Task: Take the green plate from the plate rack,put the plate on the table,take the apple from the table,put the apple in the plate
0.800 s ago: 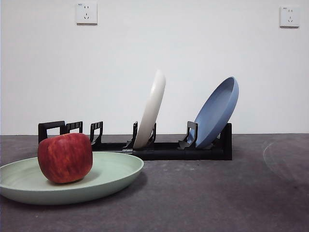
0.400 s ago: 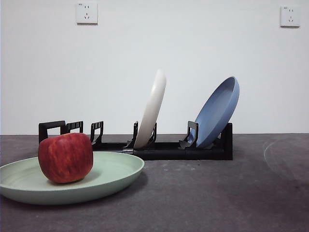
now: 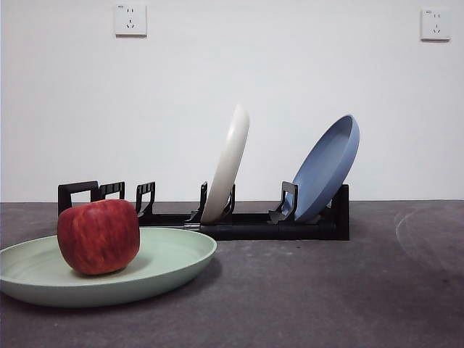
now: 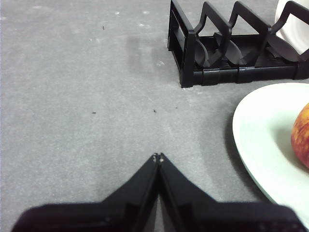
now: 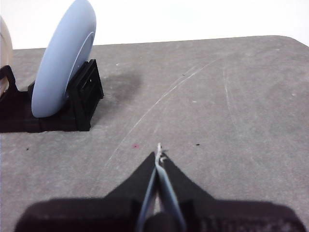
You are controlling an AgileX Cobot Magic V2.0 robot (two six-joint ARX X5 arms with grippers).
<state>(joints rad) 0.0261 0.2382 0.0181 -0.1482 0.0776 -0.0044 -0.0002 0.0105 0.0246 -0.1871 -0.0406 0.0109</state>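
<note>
The green plate (image 3: 163,257) lies flat on the dark grey table (image 3: 326,290) at the front left. The red apple (image 3: 98,236) sits in it, left of the plate's middle. The black plate rack (image 3: 246,221) stands behind, with its squared loop end at the left. In the left wrist view the plate (image 4: 260,130), the apple's edge (image 4: 301,140) and the rack's end (image 4: 217,53) show. My left gripper (image 4: 158,157) is shut and empty, apart from the plate. My right gripper (image 5: 159,151) is shut and empty, on the far side of the rack's other end (image 5: 72,106). Neither gripper shows in the front view.
A cream-white plate (image 3: 228,163) and a blue plate (image 3: 326,167) lean in the rack's slots. The blue plate also shows in the right wrist view (image 5: 60,63). Two wall sockets (image 3: 130,19) sit high on the white wall behind. Pale scuff arcs (image 5: 164,99) mark the table.
</note>
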